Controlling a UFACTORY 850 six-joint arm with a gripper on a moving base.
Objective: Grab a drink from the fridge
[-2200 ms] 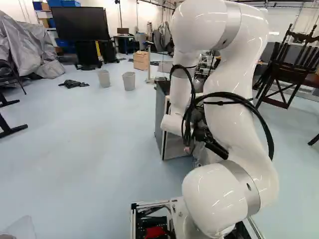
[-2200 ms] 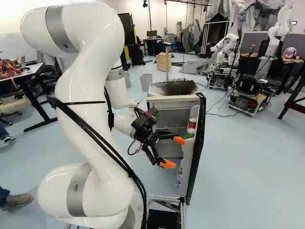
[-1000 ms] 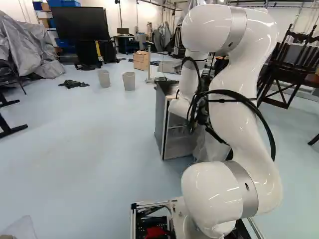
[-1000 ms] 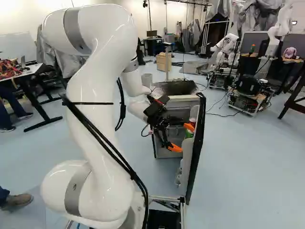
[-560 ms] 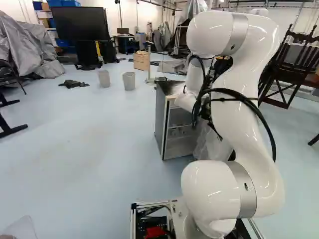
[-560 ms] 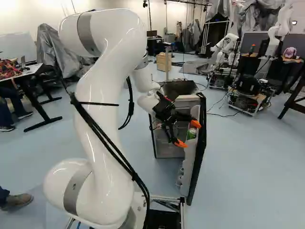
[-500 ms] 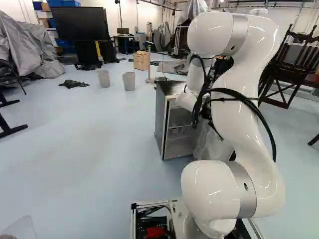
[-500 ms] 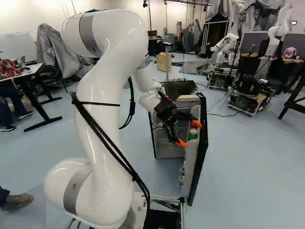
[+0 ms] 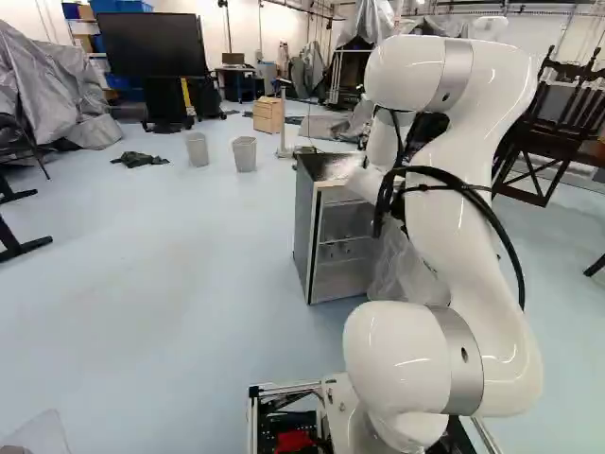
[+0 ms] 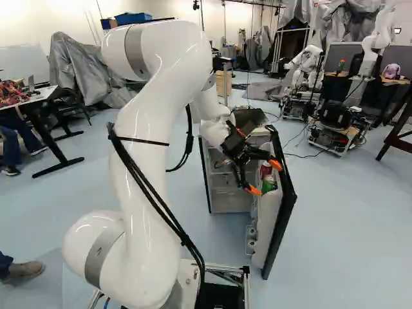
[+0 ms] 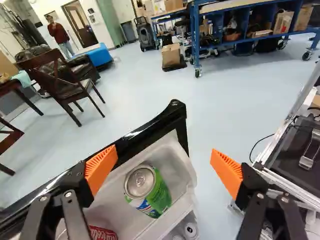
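Drinks stand in the shelf (image 11: 189, 172) on the inner side of the open door (image 10: 283, 215) of the fridge (image 9: 304, 227): a green can (image 11: 161, 195) with its lid facing the wrist camera, and a red can (image 11: 103, 234) beside it, partly hidden by a finger. The gripper (image 11: 164, 157) has its two fingers wide apart with nothing between their tips, and the green can lies ahead of them, nearer the finger by the door's black edge. It looks like the easier one to take. If full, it should have a modest weight, mostly liquid, and feel firm while sealed; its thin metal wall could dent under a hard, narrow squeeze. Chilled metal may also be damp and slick, so a broad hold around the upper body, below the rim, with even pressure from both sides, seems wiser than pinching the lid. The hand probably needs to centre over the can first, since one finger looks liable to catch the door edge or the red can. Lifting straight out along the can's axis should keep it clear of the shelf wall.
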